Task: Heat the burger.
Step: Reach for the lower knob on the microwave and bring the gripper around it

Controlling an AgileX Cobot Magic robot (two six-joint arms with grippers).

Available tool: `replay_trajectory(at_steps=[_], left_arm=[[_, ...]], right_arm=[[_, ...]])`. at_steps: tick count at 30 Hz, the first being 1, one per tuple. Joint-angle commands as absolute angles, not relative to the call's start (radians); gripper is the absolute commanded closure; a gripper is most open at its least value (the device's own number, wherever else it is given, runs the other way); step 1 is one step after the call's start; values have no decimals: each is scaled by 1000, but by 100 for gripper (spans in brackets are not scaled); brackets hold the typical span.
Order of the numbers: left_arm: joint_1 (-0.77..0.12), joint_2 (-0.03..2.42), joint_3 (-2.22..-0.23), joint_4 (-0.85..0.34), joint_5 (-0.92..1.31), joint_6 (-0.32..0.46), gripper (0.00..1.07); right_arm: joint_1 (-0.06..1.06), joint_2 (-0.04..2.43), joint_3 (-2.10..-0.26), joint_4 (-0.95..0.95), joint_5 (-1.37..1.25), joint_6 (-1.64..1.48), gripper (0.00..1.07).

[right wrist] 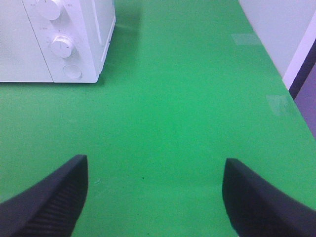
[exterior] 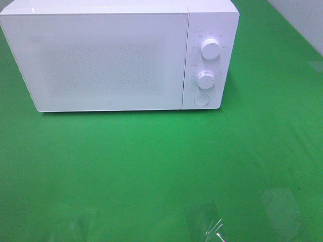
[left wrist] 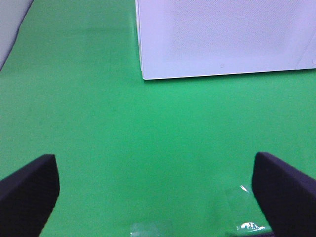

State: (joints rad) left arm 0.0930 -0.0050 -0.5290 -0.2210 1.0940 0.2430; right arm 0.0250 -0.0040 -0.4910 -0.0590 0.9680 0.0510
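Opening on the white microwave (exterior: 108, 60), set toward the far edge of the green tabletop (exterior: 151, 171), left of centre. Shut flat, that frosted door (exterior: 101, 58), flush with the casing. Only a faint dotted mesh across it, so no telling what sits inside. No sight of the burger in any of the three views; behind that door or elsewhere, cannot say. Right of the door, the control panel: upper dial (exterior: 210, 48), lower dial (exterior: 206, 79), round button (exterior: 201, 100) just beneath. Tiny markings around both dials, too small to read.

Over to the left gripper (left wrist: 155, 170): spread wide, dark fingers (left wrist: 29, 192) at either side of the wrist view, gripping nothing, just bare green between. Facing the microwave's near left corner, well apart from it. Same story for the right gripper (right wrist: 155, 168): parted wide, black fingers (right wrist: 54, 197) clasping nothing, pointed toward the panel end of the microwave and well short of it. Both out of the high camera's frame.

Hard to make out: clear tape patches (exterior: 217, 229) by the tabletop's near edge, glinting, barely distinct from the green. More of the same along the right edge, seen from the right wrist (right wrist: 279, 103). Clipped by the high view: the microwave's far left corner. Beyond the tabletop's far right corner, a pale wall (exterior: 303, 20).
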Motion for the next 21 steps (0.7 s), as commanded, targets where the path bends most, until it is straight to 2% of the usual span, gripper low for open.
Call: replay_trajectory(at_steps=[1, 14, 18, 21], left_arm=[[95, -28, -525, -230, 1082, 245, 8], [95, -28, -522, -241, 1083, 232, 9], [95, -28, -521, -191, 1077, 166, 9], [95, -28, -521, -173, 1074, 145, 9]], right_arm=[[24, -31, -491, -58, 958, 59, 32], [24, -31, -491, -58, 958, 59, 32], [24, -31, -502, -58, 943, 59, 32], [24, -31, -512, -58, 925, 59, 32]])
